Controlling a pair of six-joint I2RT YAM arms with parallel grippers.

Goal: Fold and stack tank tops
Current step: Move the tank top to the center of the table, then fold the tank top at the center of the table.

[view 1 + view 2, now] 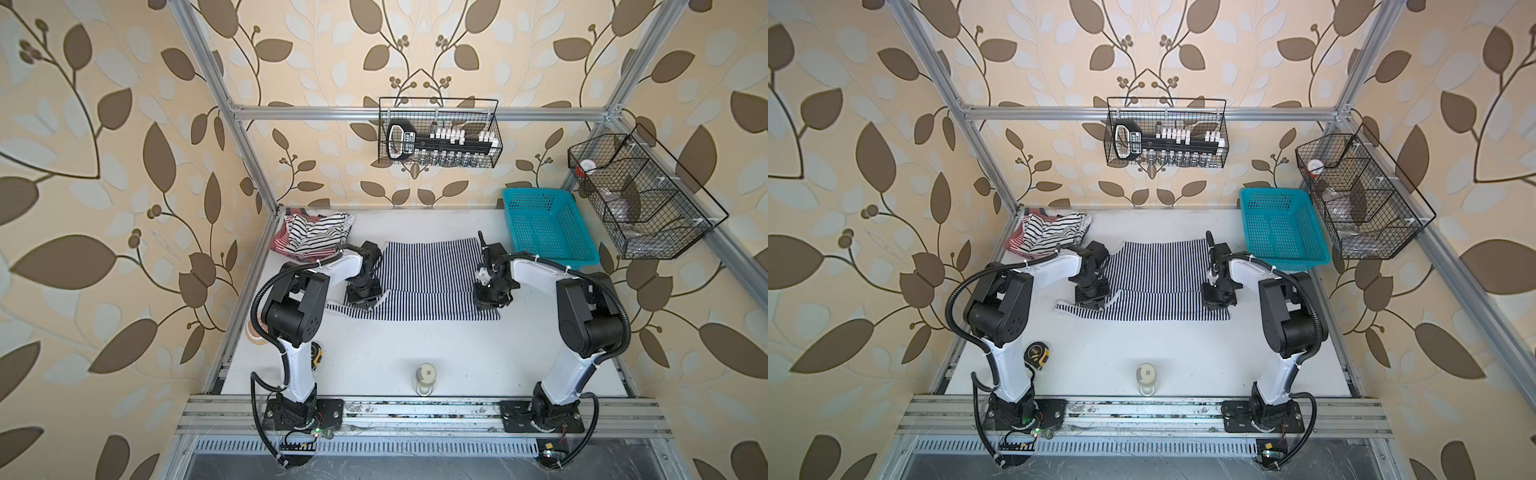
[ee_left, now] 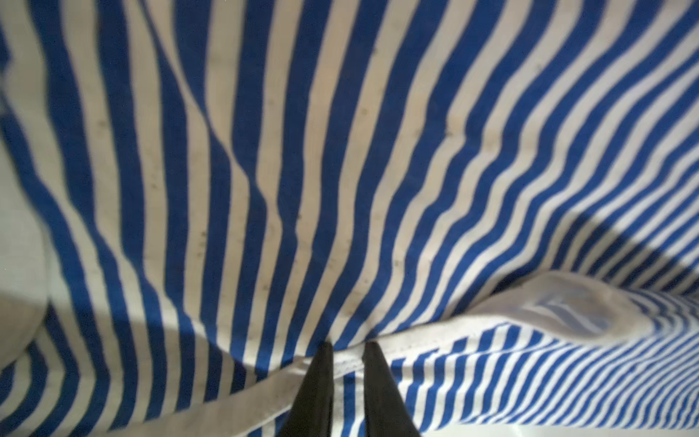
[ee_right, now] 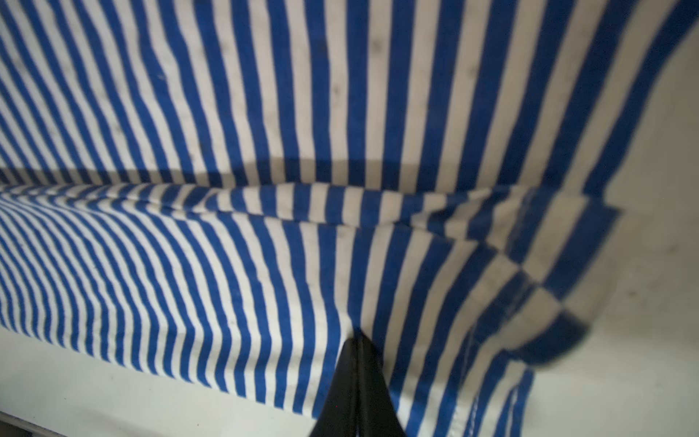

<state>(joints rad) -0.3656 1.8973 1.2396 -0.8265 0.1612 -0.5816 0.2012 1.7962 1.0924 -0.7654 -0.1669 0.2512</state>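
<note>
Navy-and-white striped tank top (image 1: 432,270), partly folded, left gripper (image 2: 348,346) part open around its white hem, right gripper (image 3: 357,339) clamped on cloth

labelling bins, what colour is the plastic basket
Teal basket, clearest in a top view.

The left arm (image 1: 297,291) and the right arm (image 1: 582,307) are each built from glossy white shell links joined by matte black joint housings. Small round holes are seen in the large black shoulder housings. Each arm is mounted on a flat black base plate (image 1: 330,409) at the near edge of the table (image 1: 395,345). A black corrugated cable conduit (image 1: 264,283) is looped along each arm and fastened with white cable ties (image 1: 319,262). Thin red and black wires and a green light (image 1: 316,432) are seen by the left base. In the wrist views, the left gripper (image 2: 347,346) and the right gripper (image 3: 357,339) are shown with plain black, tapered fingers (image 2: 316,389).
</note>
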